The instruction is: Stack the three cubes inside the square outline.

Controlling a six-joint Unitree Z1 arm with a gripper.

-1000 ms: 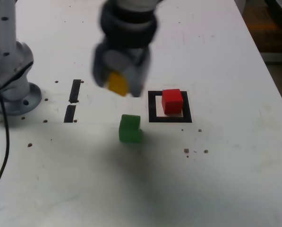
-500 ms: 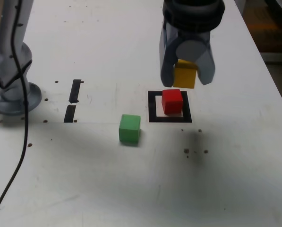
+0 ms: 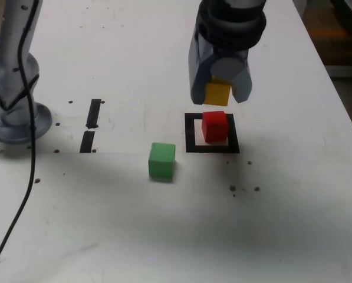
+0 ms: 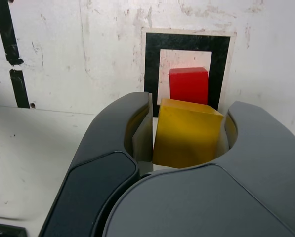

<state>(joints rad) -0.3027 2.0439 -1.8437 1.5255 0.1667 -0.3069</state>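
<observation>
The red cube [image 3: 214, 125] sits inside the square outline [image 3: 191, 133], a black border on the white table. My gripper [image 3: 219, 94] hangs just above it, shut on the yellow cube [image 3: 217, 92]. In the wrist view the yellow cube [image 4: 187, 133] is clamped between the two dark fingers [image 4: 112, 153], and the red cube [image 4: 188, 85] lies beyond it within the square outline [image 4: 152, 69]. The green cube [image 3: 162, 161] rests on the table outside the outline, toward the exterior view's left and nearer the camera.
The arm's grey base [image 3: 13, 112] stands at the exterior view's left, with a black cable [image 3: 27, 177] trailing down the table. Two short black strips [image 3: 91, 125] lie between the base and the outline. The table edge [image 3: 335, 88] runs along the right.
My gripper has carried the yellow cube from the exterior view's left of the outline to above the red cube, then shifted slightly left. The red and green cubes stay put.
</observation>
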